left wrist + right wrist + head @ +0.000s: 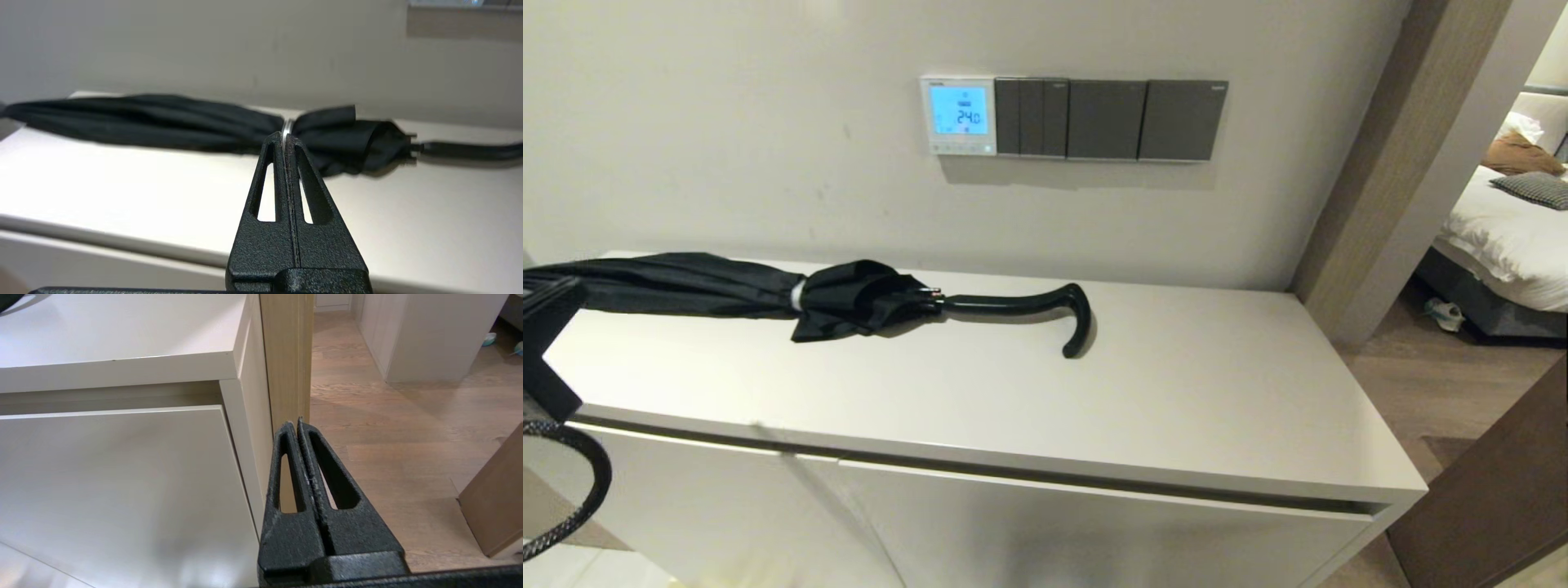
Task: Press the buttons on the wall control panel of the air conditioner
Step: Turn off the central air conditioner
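We see one air conditioner's wall control panel upper centre, buttons uncountable, three grey switch plates beside; one umbrella on cabinet; left gripper, right gripper both closed, empty

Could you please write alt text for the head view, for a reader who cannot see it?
A white panel with a blue-lit screen reading 24.0 hangs on the wall, left of three dark grey switch plates. Below, a folded black umbrella lies on a white cabinet. The left arm shows at the left edge.
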### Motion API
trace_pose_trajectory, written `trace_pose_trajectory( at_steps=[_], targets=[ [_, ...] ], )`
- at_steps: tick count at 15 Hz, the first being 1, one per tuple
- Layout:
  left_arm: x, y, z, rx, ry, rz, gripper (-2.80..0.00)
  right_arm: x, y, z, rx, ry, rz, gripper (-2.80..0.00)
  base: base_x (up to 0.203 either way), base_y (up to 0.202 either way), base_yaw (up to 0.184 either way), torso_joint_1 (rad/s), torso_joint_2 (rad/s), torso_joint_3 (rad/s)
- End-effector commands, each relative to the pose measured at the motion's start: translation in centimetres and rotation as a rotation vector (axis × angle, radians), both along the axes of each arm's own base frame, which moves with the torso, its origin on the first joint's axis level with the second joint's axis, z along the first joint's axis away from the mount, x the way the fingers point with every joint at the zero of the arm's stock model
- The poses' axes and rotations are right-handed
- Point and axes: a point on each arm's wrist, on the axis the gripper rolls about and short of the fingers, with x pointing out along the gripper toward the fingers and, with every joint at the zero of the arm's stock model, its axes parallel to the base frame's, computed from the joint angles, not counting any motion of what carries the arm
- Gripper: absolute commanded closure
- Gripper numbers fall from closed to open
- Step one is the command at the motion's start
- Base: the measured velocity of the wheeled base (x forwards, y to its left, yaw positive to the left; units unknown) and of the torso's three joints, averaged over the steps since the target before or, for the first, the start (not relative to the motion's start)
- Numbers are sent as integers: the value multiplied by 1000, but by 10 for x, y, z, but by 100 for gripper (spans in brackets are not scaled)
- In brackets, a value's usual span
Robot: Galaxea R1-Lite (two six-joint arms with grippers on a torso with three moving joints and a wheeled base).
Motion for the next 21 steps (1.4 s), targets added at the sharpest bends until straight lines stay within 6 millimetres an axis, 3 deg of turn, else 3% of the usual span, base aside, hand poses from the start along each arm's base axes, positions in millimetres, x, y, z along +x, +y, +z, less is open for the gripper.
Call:
trace_pose_trajectory(
  at_steps=[1,4,6,11,15,21],
  targets=[
    [-35,9,-8,-20,-53,12,0,0,0,-1,0,4,0,0,0,0,0,0,0,0],
    [-79,18,-34,-57,-37,13,0,0,0,-1,0,3,0,0,0,0,0,0,0,0],
    [-95,22,-55,-60,28,14,0,0,0,-1,0,4,0,0,0,0,0,0,0,0],
    [-98,24,-65,-60,76,73,0,0,0,-1,0,3,0,0,0,0,0,0,0,0],
    [-101,26,-82,-62,108,344,0,0,0,-1,0,3,0,0,0,0,0,0,0,0],
    [-103,25,-118,-38,186,294,0,0,0,-1,0,4,0,0,0,0,0,0,0,0]
  ],
)
